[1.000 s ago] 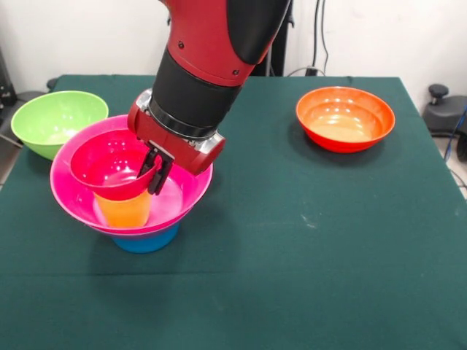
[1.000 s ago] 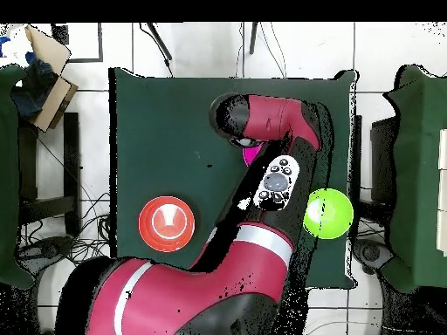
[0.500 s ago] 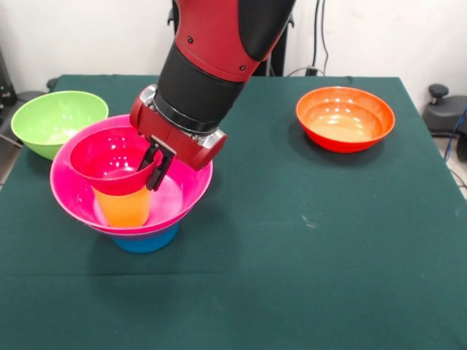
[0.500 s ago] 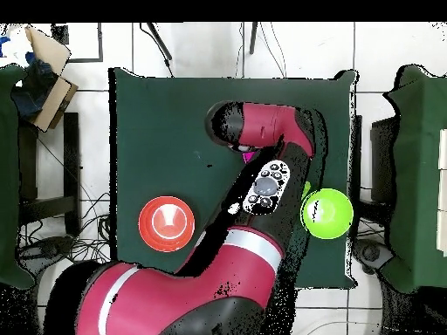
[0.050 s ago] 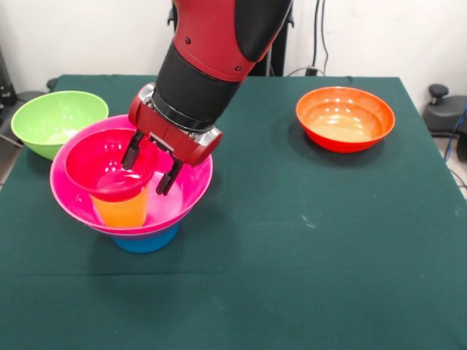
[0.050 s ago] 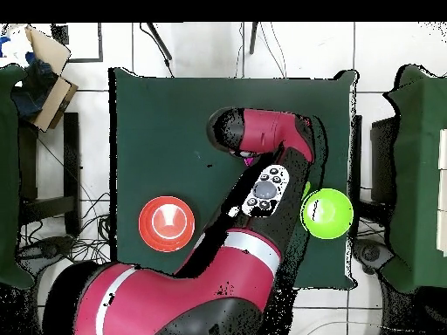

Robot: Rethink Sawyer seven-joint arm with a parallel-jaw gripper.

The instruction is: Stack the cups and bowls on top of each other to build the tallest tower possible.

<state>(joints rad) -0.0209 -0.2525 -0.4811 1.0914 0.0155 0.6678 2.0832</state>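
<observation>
Claw: the claw (image 5: 152, 166) is spread wide and grips nothing; one finger hangs inside the small red bowl (image 5: 109, 165), the other just outside its rim on the side toward the orange bowl, so the rim wall sits between them.
Tower: the tower (image 5: 131, 189) stands near the surface's (image 5: 292, 240) left edge in the front view. A sky blue cup (image 5: 148, 240) shows at the bottom, the big pink bowl (image 5: 186, 193) rests on it, an orange-yellow cup (image 5: 124, 210) stands inside the pink bowl, and the small red bowl sits on that cup.
Red bowl's seat: it looks slightly tilted and off-centre on the cup; I cannot tell how firmly it is seated.
Spare pieces: the big lime green bowl (image 5: 51, 117) sits just beside the tower, touching or nearly touching the pink rim; the orange bowl (image 5: 345, 118) lies well apart on the other side.
Risk on withdrawal: if the arm lifts at a slant, the inner finger may catch the red rim and drag the bowl off its cup.
Risk of toppling: the wide pink bowl balances on a narrow cup, so a sideways nudge from the wrist could tip the whole pile.
Overhead view: the arm (image 6: 253, 244) hides most of the tower, so alignment cannot be checked from there.
</observation>
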